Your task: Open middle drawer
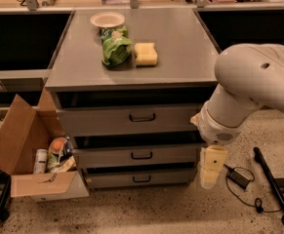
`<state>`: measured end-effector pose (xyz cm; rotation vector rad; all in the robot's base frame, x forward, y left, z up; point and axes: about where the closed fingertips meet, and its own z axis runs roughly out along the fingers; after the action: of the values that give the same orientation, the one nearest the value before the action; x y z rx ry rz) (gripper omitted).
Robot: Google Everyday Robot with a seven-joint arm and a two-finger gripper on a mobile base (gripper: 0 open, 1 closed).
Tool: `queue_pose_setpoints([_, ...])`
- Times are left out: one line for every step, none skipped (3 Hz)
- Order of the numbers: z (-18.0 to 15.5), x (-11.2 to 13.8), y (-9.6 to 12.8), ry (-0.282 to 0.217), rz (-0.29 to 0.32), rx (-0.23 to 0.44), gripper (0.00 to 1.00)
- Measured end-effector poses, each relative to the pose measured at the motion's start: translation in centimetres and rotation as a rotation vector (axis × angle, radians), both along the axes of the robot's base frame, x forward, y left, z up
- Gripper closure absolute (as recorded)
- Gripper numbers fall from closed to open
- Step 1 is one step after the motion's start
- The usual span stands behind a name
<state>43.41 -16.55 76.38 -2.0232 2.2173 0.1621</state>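
I see the pale yellow gripper (213,172) hanging just right of the grey metal middle drawer (107,156), grip state I cannot tell, while the grey cabinet top (180,48) carries a white bowl (107,19), green bag (115,48) and yellow sponge (146,54) above speckled floor (146,211).

Pale-yellow tool (211,173) beside grey middle drawer (107,156); green bag (115,48), yellow sponge (146,54) above.

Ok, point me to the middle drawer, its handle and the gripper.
middle drawer (107,157): camera view, left part of its grey front panel.
handle (141,155): camera view, middle of the dark bar.
gripper (211,175): camera view, lower end of the cream part, right of the middle drawer.
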Motion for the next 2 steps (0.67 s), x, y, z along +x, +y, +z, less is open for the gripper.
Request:
queue_pose_setpoints([0.0, 0.0, 0.0, 0.0, 0.0, 0.0, 0.0])
queue_pose_setpoints([-3.0, 1.2, 0.2, -0.013, 0.028, -0.026, 0.0])
